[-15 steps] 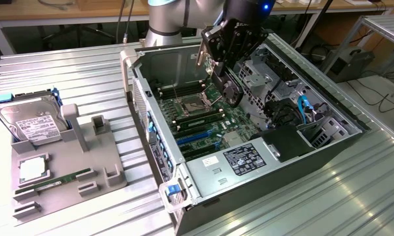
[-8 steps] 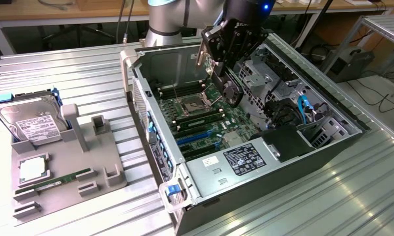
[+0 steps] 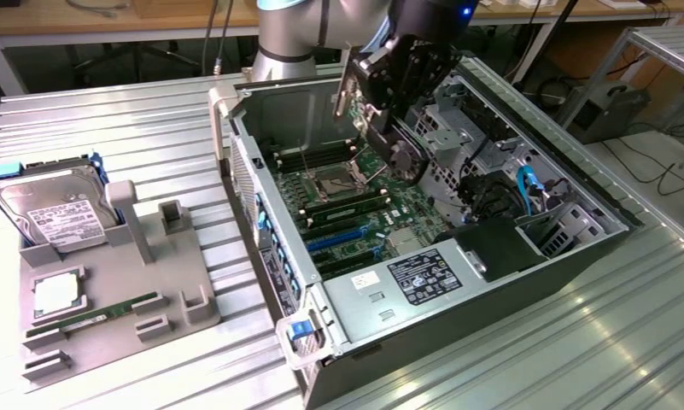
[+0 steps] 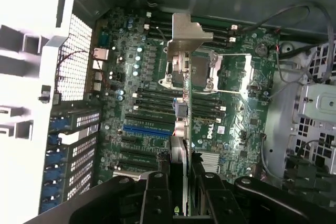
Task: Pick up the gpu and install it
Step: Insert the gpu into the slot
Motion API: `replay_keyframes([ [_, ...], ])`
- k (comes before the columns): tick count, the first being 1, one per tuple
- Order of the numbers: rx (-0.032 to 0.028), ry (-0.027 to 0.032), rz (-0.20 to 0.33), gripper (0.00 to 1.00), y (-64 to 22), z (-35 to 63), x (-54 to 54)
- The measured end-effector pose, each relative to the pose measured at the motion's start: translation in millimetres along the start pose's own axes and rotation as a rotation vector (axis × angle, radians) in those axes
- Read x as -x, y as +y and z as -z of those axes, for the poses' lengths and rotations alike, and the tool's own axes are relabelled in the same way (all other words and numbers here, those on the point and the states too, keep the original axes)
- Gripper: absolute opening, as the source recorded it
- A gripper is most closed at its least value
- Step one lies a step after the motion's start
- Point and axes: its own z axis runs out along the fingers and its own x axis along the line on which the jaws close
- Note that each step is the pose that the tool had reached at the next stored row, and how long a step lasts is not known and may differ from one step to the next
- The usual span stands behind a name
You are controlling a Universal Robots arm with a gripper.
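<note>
End effector clamped on gpu, held edge-on above board. Blue slot at 6 o'clock in exterior view. Risk: tilted or offset descent misses slot and strikes components.

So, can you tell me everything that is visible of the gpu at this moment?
The gpu is a flat card with a green circuit board, a round black fan and a silver metal end bracket. The gripper is shut on it, one finger on each face. It hangs on edge above the motherboard inside the open computer case, not seated in a slot. In the wrist view it shows edge-on as a thin slab.
</note>
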Motion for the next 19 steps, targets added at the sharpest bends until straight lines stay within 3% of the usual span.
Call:
replay_keyframes([
  [19, -0.0094, 0.0192, 0.448, 0.26, 0.0, -0.4, 0.0],
])
